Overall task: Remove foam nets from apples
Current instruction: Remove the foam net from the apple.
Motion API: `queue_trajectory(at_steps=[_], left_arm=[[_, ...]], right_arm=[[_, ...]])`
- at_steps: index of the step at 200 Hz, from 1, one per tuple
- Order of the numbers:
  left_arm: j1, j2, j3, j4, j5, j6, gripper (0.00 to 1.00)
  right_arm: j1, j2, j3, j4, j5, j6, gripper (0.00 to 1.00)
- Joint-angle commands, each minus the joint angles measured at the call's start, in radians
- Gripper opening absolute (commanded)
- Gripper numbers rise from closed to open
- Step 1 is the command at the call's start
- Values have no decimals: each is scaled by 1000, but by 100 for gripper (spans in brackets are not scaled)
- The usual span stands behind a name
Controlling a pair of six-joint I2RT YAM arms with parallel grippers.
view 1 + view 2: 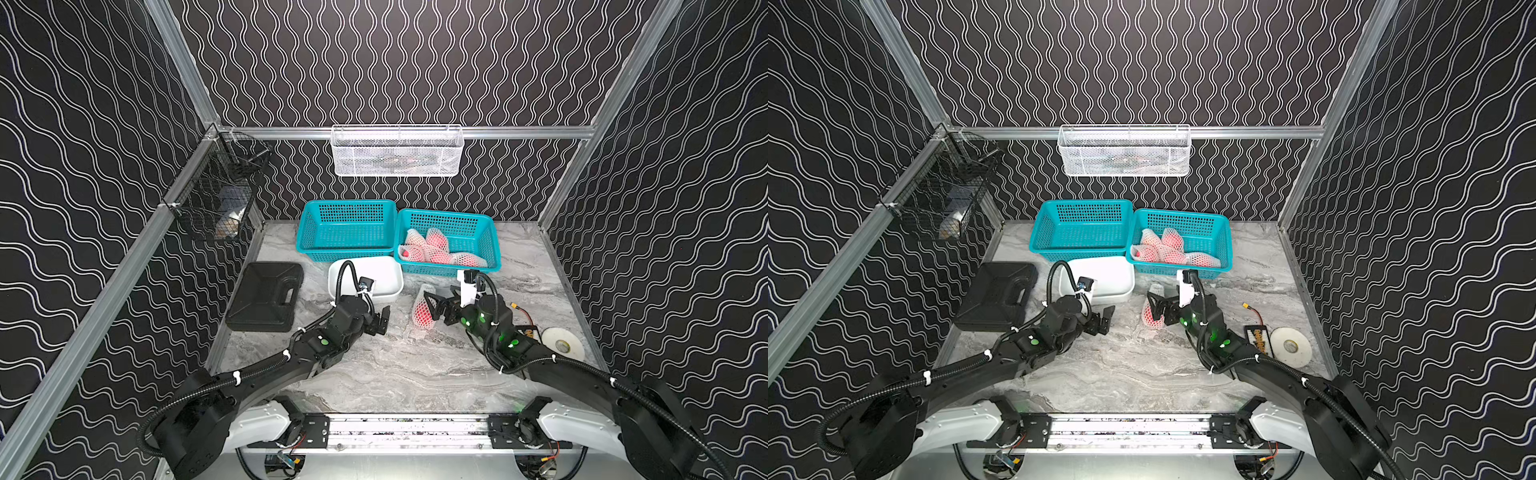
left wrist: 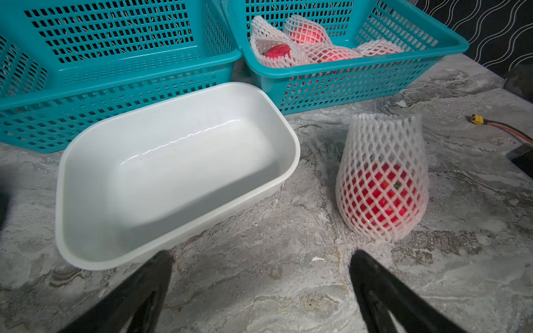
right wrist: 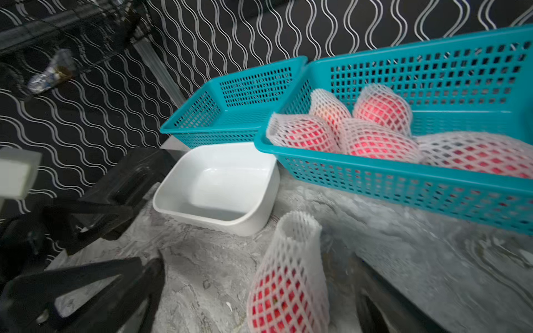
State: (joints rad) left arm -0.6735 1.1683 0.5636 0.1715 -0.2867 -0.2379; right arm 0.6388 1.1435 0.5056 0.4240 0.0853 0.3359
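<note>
The right gripper (image 1: 431, 307) stands wide open above an apple (image 2: 380, 196) in its net (image 2: 383, 135), not gripping; left gripper (image 2: 261, 256) open, empty

Top views overhead; close wrist views share tub (image 2: 173, 173)

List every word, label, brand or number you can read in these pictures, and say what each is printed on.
Nothing here can be read for certain.
Black pack with wires, beside the white disc: orange lettering, too small and blurred to read.
White disc: centre marking, too small to read.
White tub and black case: no print visible.
</note>
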Motion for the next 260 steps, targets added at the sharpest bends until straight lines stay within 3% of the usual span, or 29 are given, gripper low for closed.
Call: queue_trajectory(at_steps=[1, 44, 81, 150, 183, 208, 220, 239, 260], left_arm=[[1, -7, -6, 16, 7, -19, 100], [1, -17, -12, 4, 3, -23, 100], [0, -48, -16, -23, 4, -23, 100], [-1, -103, -50, -31, 16, -40, 100], [-1, -110, -48, -41, 6, -29, 100], [-1, -106, -38, -59, 5, -28, 100], [-1, -110, -45, -55, -4, -25, 100], [-1, -107, -47, -54, -31, -13, 100], [0, -98, -39, -63, -39, -7, 100]], right_arm=[[-7, 36, 87, -242, -31, 48, 100], [-80, 219, 305, -451, -166, 147, 100], [-83, 370, 464, -628, -144, 121, 100], [-74, 552, 551, -625, -100, 101, 98], [-71, 598, 582, -608, -128, 85, 78], [-68, 567, 559, -587, -143, 74, 47], [-68, 542, 539, -572, -152, 66, 39], [-67, 509, 515, -559, -185, 55, 17], [-62, 473, 470, -512, -212, 51, 13]])
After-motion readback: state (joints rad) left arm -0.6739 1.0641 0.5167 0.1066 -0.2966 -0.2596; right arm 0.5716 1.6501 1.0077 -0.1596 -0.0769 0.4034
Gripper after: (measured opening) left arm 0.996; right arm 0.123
